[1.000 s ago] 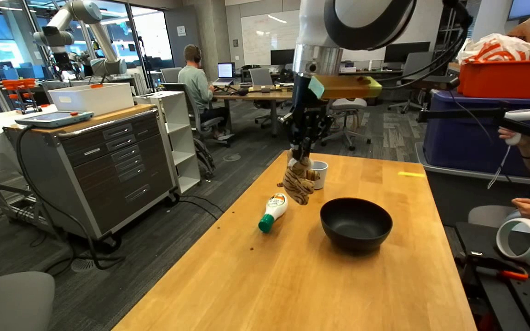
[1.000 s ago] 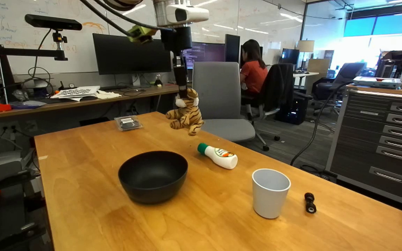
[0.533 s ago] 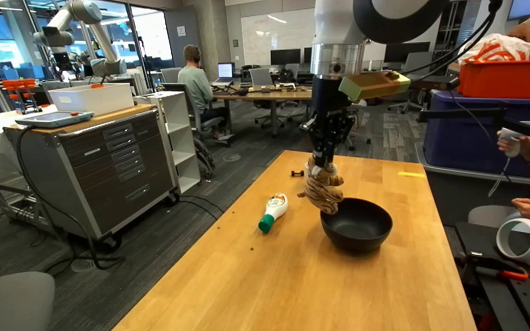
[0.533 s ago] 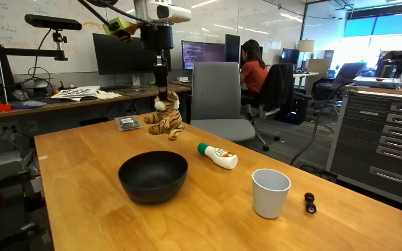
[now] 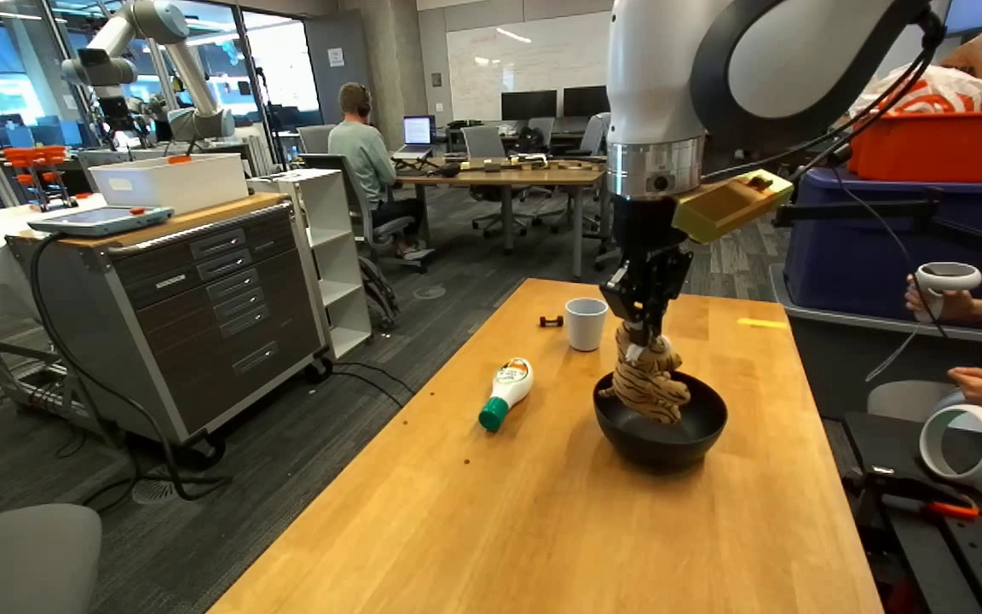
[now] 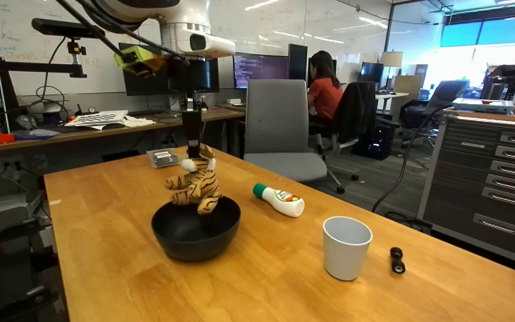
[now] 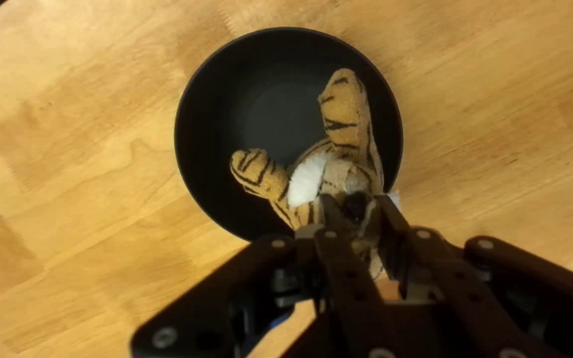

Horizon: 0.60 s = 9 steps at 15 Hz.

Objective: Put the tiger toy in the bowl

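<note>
The tiger toy [image 5: 646, 390] is tan-orange with brown stripes and white cheek tufts. My gripper [image 5: 641, 338] points down and is shut on the toy's head, and it also shows in an exterior view [image 6: 193, 154]. The toy hangs roughly upright over the black bowl [image 5: 660, 450], its lower part overlapping the bowl's opening in both exterior views. I cannot tell whether it touches the bowl. In the wrist view the toy [image 7: 344, 117] covers the lower right part of the bowl [image 7: 271, 117], with its limbs over the inside. The fingers [image 7: 355, 206] flank its muzzle and hide part of the head.
A white bottle with a green cap [image 6: 280, 200] lies beside the bowl. A light grey cup [image 6: 346, 250] stands farther along the table, with a small black dumbbell-shaped object [image 6: 397, 260] near it. A clear plastic box [image 6: 163, 157] lies at a table edge.
The gripper has carried the tiger toy sideways and then down, from near the bottle to over the bowl. The bowl, bottle and cup have not moved.
</note>
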Each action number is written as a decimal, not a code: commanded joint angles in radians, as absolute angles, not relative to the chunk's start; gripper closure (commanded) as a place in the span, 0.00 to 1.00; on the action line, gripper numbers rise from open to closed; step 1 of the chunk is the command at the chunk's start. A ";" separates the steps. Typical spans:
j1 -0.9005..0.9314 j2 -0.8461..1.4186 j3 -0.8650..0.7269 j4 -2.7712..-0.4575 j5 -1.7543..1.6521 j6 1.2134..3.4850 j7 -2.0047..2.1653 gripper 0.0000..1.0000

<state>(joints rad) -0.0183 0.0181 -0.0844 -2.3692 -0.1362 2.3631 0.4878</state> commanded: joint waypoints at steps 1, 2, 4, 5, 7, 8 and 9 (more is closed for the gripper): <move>-0.039 0.036 -0.085 -2.415 -0.179 2.507 0.505 0.93; -0.041 0.045 -0.089 -2.430 -0.199 2.558 0.509 0.93; -0.043 0.066 -0.098 -2.456 -0.251 2.649 0.529 0.86; -0.041 0.077 -0.104 -2.465 -0.275 2.677 0.541 0.53; -0.034 0.094 -0.114 -2.475 -0.296 2.703 0.552 0.46; -0.032 0.099 -0.117 -2.479 -0.295 2.703 0.549 0.39; -0.030 0.103 -0.115 -2.479 -0.280 2.695 0.539 0.30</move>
<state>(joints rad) -0.0397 0.1002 -0.1034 -2.4670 -0.2661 2.6719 0.5269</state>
